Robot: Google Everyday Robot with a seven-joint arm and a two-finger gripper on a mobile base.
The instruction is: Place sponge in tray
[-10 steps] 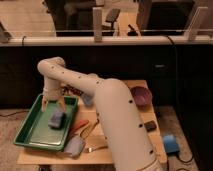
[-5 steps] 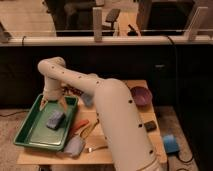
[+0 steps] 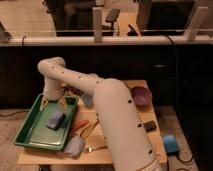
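The green tray [image 3: 31, 131] lies at the left of the wooden table. A small blue-grey sponge [image 3: 55, 119] rests flat inside it, right of the middle. My gripper [image 3: 54, 103] hangs over the far part of the tray, just above and behind the sponge. Its two fingers are spread apart, one to each side, and nothing is between them. The white arm runs from the lower right up and over to the gripper, hiding the middle of the table.
A larger flat blue-grey piece [image 3: 75, 145] lies by the tray's front right corner. Orange-handled utensils [image 3: 81, 127] lie beside the tray. A purple bowl [image 3: 141, 95] sits at the far right, a dark block [image 3: 149, 125] near the right edge, and a blue object [image 3: 170, 143] on the floor.
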